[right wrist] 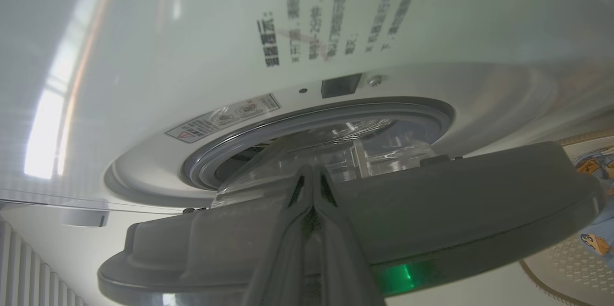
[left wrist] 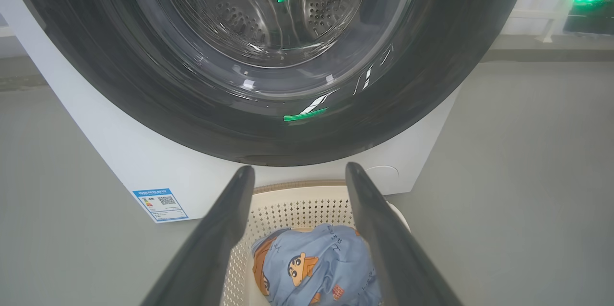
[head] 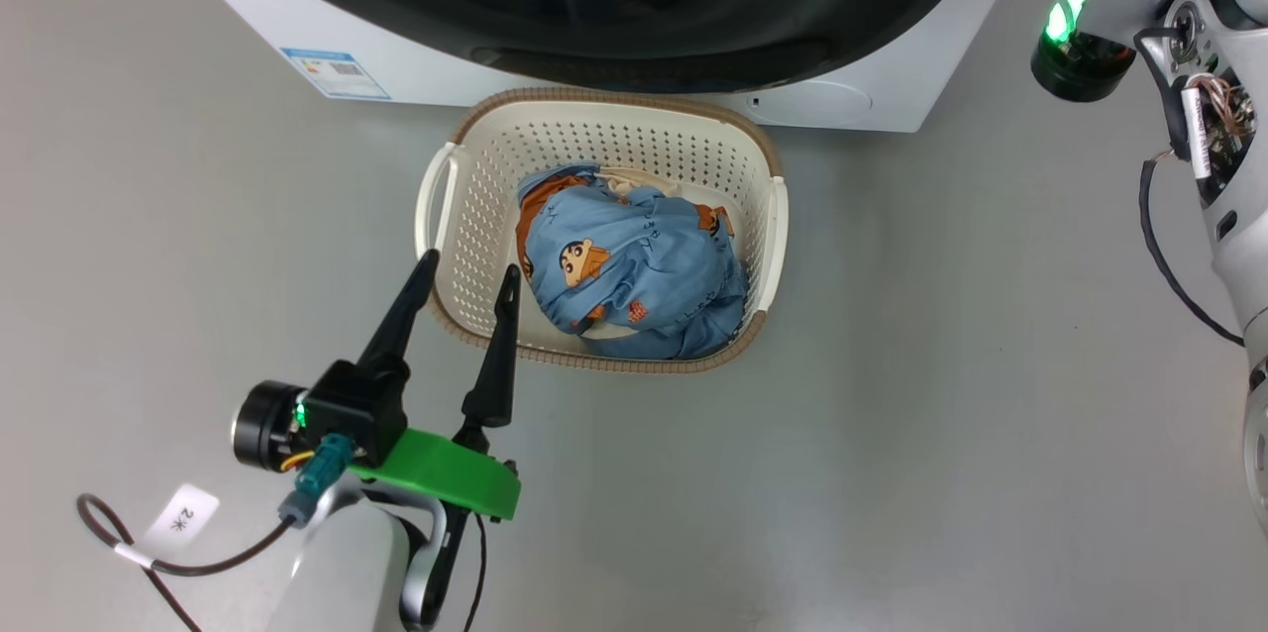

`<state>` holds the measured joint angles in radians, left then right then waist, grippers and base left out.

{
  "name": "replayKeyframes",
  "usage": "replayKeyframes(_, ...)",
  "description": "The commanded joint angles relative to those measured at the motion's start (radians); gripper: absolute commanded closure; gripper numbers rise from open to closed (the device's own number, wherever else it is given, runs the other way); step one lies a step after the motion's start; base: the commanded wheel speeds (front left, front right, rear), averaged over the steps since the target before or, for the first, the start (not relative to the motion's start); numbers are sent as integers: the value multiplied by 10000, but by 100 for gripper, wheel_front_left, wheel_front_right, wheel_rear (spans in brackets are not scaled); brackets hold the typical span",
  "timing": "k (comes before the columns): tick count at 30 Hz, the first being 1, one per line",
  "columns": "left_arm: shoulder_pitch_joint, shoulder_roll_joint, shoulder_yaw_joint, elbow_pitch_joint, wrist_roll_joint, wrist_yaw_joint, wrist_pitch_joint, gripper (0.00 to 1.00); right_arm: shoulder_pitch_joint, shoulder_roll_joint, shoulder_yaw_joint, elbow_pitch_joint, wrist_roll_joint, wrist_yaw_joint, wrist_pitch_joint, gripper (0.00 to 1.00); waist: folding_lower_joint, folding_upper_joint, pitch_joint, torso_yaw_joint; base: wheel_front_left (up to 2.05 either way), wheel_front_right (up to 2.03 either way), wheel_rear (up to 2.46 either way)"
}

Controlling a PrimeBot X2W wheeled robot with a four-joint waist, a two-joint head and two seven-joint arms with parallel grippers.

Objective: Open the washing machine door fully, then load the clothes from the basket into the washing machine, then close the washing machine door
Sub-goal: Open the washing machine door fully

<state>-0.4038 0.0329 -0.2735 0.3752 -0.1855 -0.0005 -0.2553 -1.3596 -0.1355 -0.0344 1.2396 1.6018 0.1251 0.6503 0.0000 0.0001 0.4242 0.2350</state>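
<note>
1. Where it shows around the washer, the floor is smooth, plain grey and faintly glossy. A pale wall lies beyond, at the upper right of the left wrist view.
2. Washer: white front-loader, standing on the floor straight ahead. Grey gasket and drum mouth show in the right wrist view.
3. Door: black, glossy, only ajar, with a gap between its inner rim and the gasket.
   - Step in hand, by my reading: swinging it fully open.
   - Best done with the fingers hooked behind the rim, following the hinge arc rather than hauling straight out.
   - Go slowly, since the edge looks slick and the tips could slip off.
4. Basket: on the floor just before the washer, back rim under the door's lower edge. The swing may pass close above it, so watch that.
5. Left gripper: jaws wide, empty, tips over the basket's near-left rim. Hold it out of the door's sweep.
6. Clothes: blue bundle lying in the basket.
7. Right gripper: fingers pressed together, pinching nothing, tips at the door's inner rim. Contact cannot be confirmed.
</note>
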Motion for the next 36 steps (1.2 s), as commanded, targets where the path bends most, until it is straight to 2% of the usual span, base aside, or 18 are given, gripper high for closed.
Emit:
replayKeyframes(1,-95,174,270,-199,-43,20,-65,0,180,490,151,-314,6,56,250,100,0,-1,-8,-31,0,0,0)
replayKeyframes(24,-2,174,426,-103,89,30,-65,0,2594,735,140,-2567,675,56,2442,100,0,-1,-395,-410,0,0,0)
replayKeyframes(36,216,174,565,-32,157,23,-65,0,4090,835,573,-3956,1258,56,3295,100,0,-1,-715,-603,0,0,0)
